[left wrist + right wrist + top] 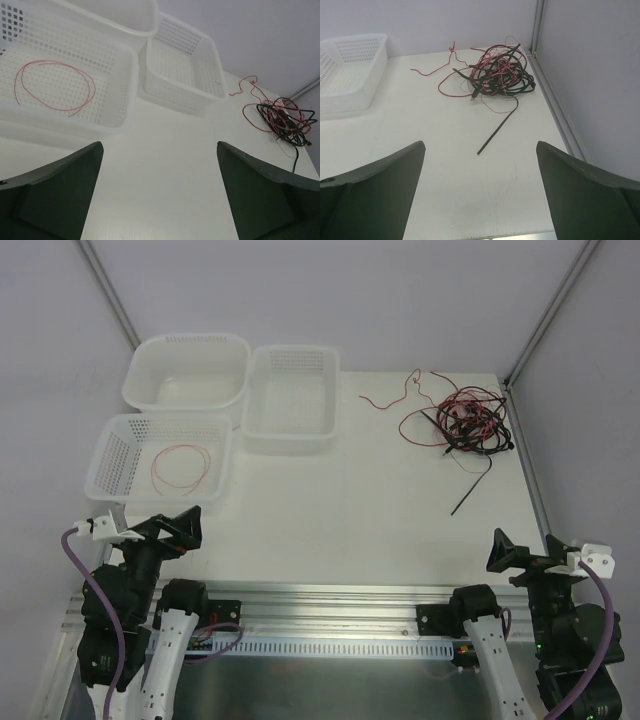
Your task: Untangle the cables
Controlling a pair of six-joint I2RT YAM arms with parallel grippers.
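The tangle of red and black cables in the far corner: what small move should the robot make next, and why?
Probably reach the right gripper, open and parked at the near edge, forward to the straight black cable end poking out of the tangle. That end lies free on the table on this arm's side, so it looks easiest to pinch and pull clear.

Robotics lab test cell. A bare white table point(330, 530) is boxed in by blank pale wall panels point(350, 300) and aluminium frame posts point(106, 290). Two robot arms, left arm point(165, 640) and right arm point(495, 640), are mounted at the near edge by an aluminium rail point(330, 592), with a slotted wiring duct point(340, 648) running alongside. The tabletop carries bench props rather than household goods: white perforated plastic baskets point(225, 462) and a tangle of red and black cables point(465, 420).
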